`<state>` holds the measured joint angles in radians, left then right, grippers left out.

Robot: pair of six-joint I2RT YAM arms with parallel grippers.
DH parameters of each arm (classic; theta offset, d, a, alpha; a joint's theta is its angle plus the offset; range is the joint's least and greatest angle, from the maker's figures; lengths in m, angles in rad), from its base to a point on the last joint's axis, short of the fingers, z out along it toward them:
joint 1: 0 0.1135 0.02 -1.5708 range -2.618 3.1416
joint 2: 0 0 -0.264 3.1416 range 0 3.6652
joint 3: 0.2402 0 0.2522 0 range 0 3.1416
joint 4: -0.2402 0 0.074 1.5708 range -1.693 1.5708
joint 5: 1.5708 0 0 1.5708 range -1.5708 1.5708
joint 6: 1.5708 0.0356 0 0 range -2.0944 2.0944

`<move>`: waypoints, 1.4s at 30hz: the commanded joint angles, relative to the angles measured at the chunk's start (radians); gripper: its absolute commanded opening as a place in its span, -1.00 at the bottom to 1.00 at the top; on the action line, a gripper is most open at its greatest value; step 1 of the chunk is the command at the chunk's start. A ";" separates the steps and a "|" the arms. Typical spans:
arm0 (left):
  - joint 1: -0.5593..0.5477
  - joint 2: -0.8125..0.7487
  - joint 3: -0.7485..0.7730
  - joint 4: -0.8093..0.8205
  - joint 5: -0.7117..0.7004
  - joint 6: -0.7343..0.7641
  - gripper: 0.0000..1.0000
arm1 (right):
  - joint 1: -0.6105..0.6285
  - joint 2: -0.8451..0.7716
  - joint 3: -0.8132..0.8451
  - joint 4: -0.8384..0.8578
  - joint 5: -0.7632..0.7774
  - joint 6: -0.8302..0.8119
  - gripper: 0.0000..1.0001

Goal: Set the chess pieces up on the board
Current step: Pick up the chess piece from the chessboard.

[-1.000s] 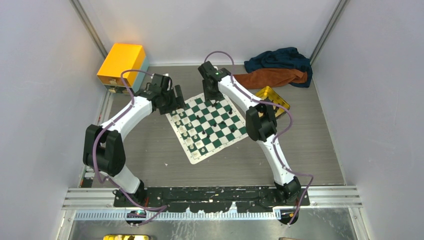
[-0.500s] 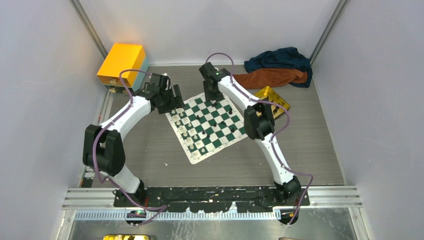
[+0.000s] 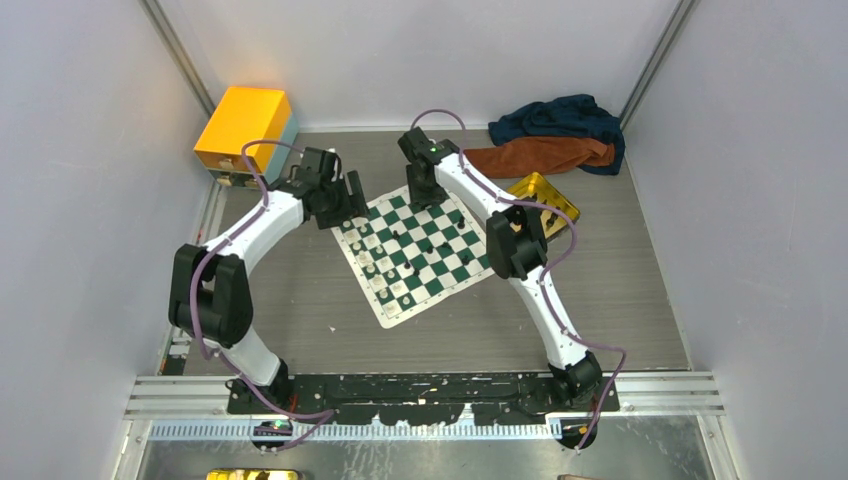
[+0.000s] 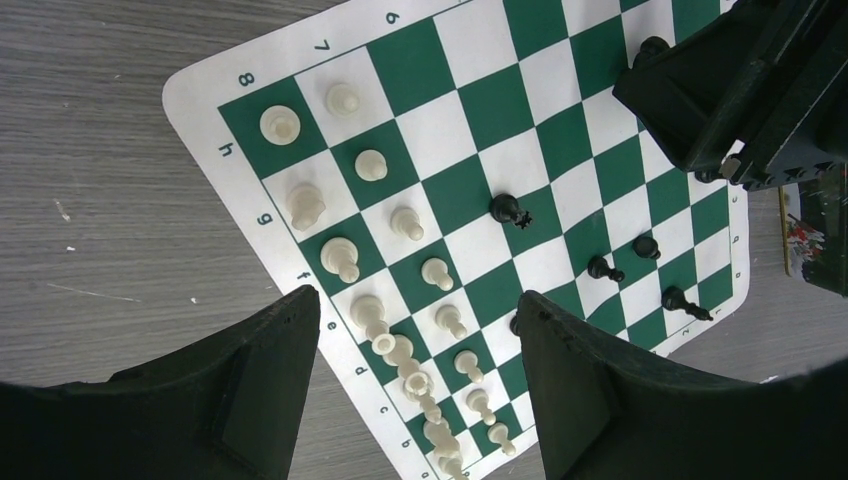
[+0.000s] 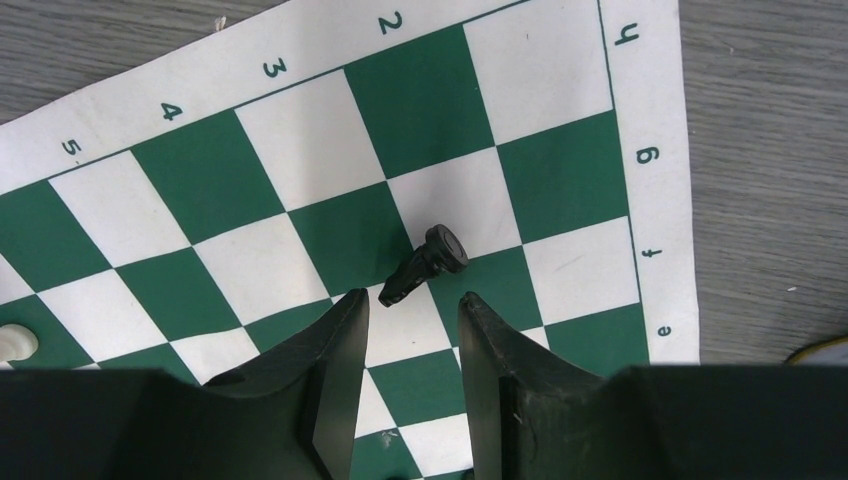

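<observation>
1. Top external. Against half a second ago, the right arm (image 3: 513,240) has its elbow a touch farther left. The left arm (image 3: 205,295) has its elbow slightly higher. The board (image 3: 392,314) is unmoved. There is one board, flat on the grey surface (image 3: 620,300). The left jaws hang over its far-left corner and the right jaws over its far corner. One gold tin (image 3: 548,192) lies right of the right jaws.
2. Left wrist. The left jaws are wide apart, with nothing held. Below and ahead of them, cream pieces (image 4: 371,164) stand in two rows along the board's edge. I count about eight per row; the nearest ones crowd together between the jaws. Four black pieces (image 4: 510,210) lie scattered ahead-right in plain sight. A fifth is partly behind the right arm's wrist, and a sixth is half hidden by the right-hand finger (image 4: 600,400).
3. Right wrist. The right jaws are apart by a narrow gap and empty. One black piece (image 5: 430,258) lies on its side just ahead of the gap, its thin end close to the left-hand finger (image 5: 330,370); I cannot tell if they touch. One cream piece (image 5: 15,343) is far left, cut by the frame edge.
</observation>
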<state>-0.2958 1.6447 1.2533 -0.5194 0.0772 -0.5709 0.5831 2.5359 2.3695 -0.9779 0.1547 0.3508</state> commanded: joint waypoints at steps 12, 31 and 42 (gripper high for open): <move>0.017 0.015 0.023 0.052 0.027 0.012 0.45 | -0.003 0.023 0.084 0.006 -0.009 0.026 -0.13; 0.033 0.046 0.033 0.056 0.051 0.022 0.44 | -0.011 0.033 0.082 0.011 0.013 0.038 -0.61; 0.038 0.047 0.033 0.062 0.064 0.023 0.43 | -0.012 -0.006 0.065 0.007 0.038 0.019 -0.78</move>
<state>-0.2657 1.6939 1.2537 -0.5045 0.1177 -0.5663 0.5785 2.5851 2.4187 -0.9821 0.1600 0.3798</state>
